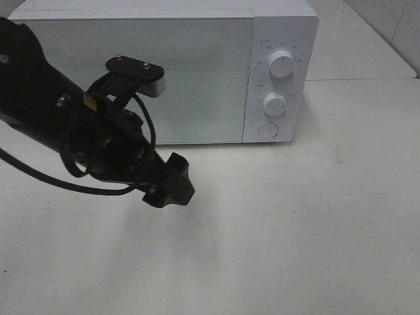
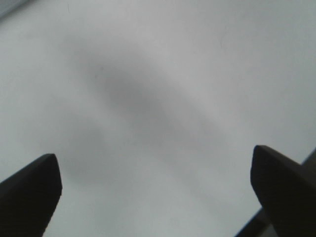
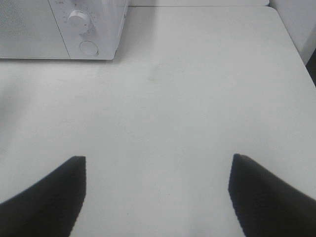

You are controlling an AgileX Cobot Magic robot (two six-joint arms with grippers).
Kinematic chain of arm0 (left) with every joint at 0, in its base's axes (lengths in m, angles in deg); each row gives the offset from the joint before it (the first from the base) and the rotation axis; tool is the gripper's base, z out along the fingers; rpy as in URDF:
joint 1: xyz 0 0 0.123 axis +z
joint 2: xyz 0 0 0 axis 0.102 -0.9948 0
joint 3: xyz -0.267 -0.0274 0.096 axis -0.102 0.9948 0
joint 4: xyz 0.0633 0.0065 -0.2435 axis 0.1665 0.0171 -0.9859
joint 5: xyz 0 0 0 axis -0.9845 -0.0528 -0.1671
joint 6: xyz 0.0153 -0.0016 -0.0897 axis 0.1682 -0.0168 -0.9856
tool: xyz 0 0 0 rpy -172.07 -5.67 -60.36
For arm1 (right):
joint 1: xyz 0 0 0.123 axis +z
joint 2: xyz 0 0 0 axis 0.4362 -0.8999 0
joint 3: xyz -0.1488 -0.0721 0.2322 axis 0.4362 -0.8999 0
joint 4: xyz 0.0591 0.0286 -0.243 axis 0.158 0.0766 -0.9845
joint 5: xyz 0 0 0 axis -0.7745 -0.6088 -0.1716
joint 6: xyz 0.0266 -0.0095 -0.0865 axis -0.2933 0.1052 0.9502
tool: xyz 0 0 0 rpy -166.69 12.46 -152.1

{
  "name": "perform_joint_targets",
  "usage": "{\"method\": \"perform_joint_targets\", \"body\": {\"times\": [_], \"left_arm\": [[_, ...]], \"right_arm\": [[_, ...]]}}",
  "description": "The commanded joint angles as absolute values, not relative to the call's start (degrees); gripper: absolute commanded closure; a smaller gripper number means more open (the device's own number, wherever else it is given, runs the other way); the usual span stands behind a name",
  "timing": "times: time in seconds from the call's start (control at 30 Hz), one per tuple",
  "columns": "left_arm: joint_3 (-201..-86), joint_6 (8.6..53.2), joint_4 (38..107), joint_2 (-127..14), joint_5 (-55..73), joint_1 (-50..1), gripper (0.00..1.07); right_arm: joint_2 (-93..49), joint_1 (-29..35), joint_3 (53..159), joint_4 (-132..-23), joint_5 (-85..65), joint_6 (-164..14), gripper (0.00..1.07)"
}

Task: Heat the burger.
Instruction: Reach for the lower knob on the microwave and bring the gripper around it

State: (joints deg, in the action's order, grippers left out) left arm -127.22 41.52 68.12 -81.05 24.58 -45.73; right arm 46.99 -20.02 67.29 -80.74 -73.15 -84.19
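White microwave (image 1: pixel 164 72), shut, sitting just beyond left tool (image 2: pixel 155 180); right tool (image 3: pixel 157 190) hanging farther off; both tools gaping empty over tabletop (image 1: pixel 295 230); burger showing nowhere.

High view faces down at microwave (image 1: pixel 164 72); right wrist shares it, left sees tabletop (image 2: pixel 197 74).

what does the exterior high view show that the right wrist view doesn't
Only exterior high: the left gripper on its black arm, and the upper knob. Only right wrist: the right gripper, standing open. Both: the microwave with its lower knob and round button, and the white table. Neither shows the burger.
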Motion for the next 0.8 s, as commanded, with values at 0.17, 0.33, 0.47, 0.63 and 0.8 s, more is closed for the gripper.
{"method": "perform_joint_targets", "body": {"times": [0.17, 0.33, 0.47, 0.63, 0.8], "left_arm": [[-127.22, 36.88, 69.38, -74.98, 40.74, -37.08, 0.08], [-127.22, 36.88, 69.32, -69.19, 50.48, -24.59, 0.08], [-127.22, 36.94, 69.61, -67.07, 53.8, -18.34, 0.08], [-127.22, 36.94, 71.33, -64.83, 60.22, -8.43, 0.08], [-127.22, 37.11, 74.31, -61.45, 68.59, -1.33, 0.08]], "right_arm": [[48.53, -20.47, 67.24, -80.57, -72.58, -84.42, 0.31], [48.53, -20.47, 67.24, -80.57, -72.58, -84.42, 0.31], [48.53, -20.47, 67.24, -80.57, -72.58, -84.42, 0.31], [48.53, -20.47, 67.24, -80.57, -72.58, -84.59, 0.31], [48.53, -20.47, 67.24, -80.57, -72.58, -84.65, 0.31]]}}
